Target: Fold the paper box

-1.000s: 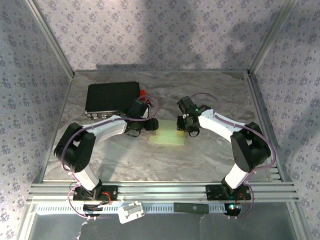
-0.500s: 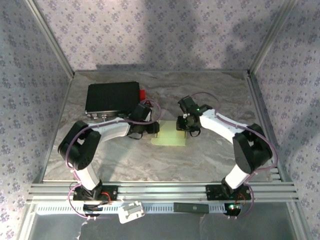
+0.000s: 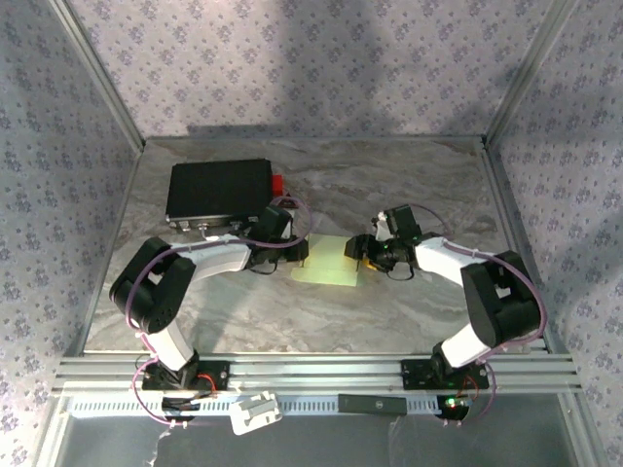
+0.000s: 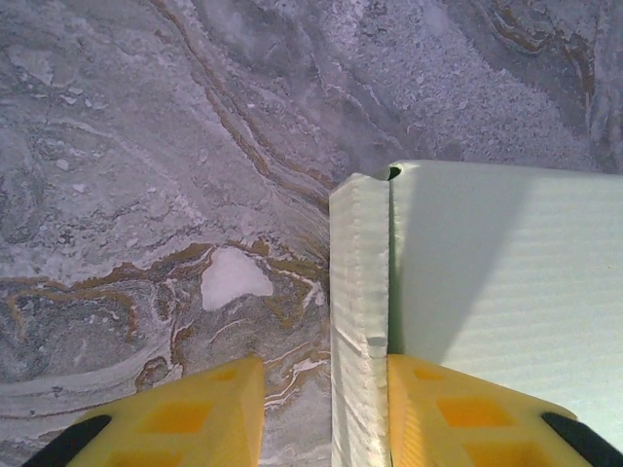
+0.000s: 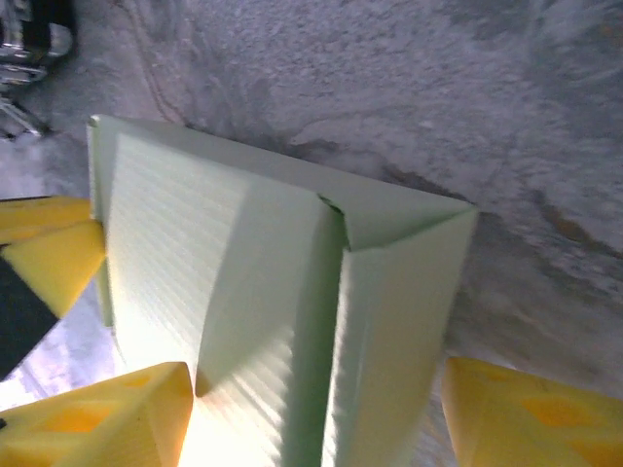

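Left hand [image 4: 326, 409] first: jaws parted, not clamped, its two yellow fingers [image 4: 185, 418] bracketing the upright side wall of the paper box [image 4: 496, 272]. One finger lies over the broad pale panel, hard against the inner face of that wall. The other sits outside it, with a strip of marbled table [image 4: 146, 146] showing between fingertip and cardboard. Just ahead of the fingertips the wall runs on to a corner, where a small dark gap marks the join.

Across to the right hand [image 5: 311, 409]: spread wide, released, nothing gripped. The near end of the paper box [image 5: 243, 272] sits between its fingers, one fingertip [image 5: 107, 418] low over the ribbed top panel, the other just beside the box's side wall; whether either touches, I cannot tell. At the box's far end from this hand, a yellow fingertip of the left hand pokes in at the edge.

From above, the left hand [image 3: 297, 251] and the right hand [image 3: 365, 251] face each other with the paper box [image 3: 329, 263] lying flat between them, mid-table [image 3: 409, 185]. Beyond the left hand, well apart from the box, lies a black case [image 3: 216, 190] with a small red piece [image 3: 278, 183] at its corner
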